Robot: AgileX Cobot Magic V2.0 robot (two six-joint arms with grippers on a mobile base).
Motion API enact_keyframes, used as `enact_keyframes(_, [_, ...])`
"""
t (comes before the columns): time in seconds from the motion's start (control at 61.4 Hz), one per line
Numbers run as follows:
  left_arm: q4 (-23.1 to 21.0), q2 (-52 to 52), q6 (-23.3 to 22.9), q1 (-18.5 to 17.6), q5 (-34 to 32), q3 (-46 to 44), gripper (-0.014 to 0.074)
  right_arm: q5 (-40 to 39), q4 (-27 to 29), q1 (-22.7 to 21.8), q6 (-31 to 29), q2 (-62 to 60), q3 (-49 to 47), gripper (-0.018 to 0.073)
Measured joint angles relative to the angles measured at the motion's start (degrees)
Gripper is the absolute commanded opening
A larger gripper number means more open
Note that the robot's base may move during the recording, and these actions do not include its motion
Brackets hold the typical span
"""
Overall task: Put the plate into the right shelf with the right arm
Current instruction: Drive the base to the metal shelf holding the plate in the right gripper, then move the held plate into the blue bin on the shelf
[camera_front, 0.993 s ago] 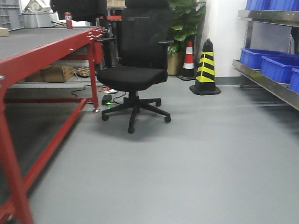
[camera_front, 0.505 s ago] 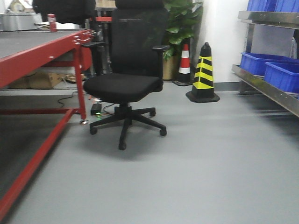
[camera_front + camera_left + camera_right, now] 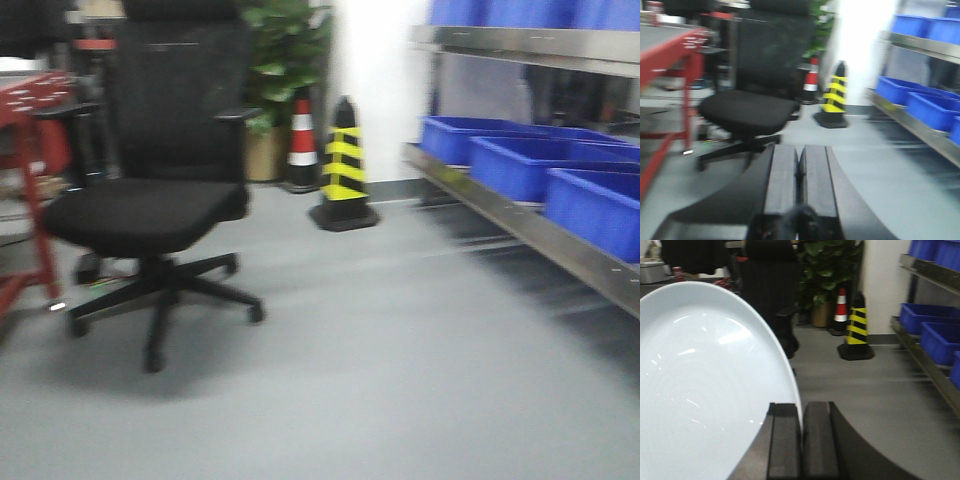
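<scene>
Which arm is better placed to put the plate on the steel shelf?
Right. The right tool is shut on the plate, and the shelf lies on that side. The left tool is shut, empty.

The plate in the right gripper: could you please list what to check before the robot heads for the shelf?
1. Plate held by right gripper: ok, rim pinched between its fingers.
2. Left gripper shut, empty: ok.
3. Floor toward shelf open: ok; chair and cone stand left of it.
4. Free spot on shelf: cannot tell; blue bins fill the visible tier.
5. Views sharp: not ok, blurred.
</scene>
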Motion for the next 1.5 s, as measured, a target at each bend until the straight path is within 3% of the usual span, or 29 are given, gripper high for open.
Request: enact_keyframes(1.498, [0.0,0.0,0.0,0.0,0.0,0.0,-0.0047,0.0,0.0,0.0,0.0,0.0,0.0,0.0054])
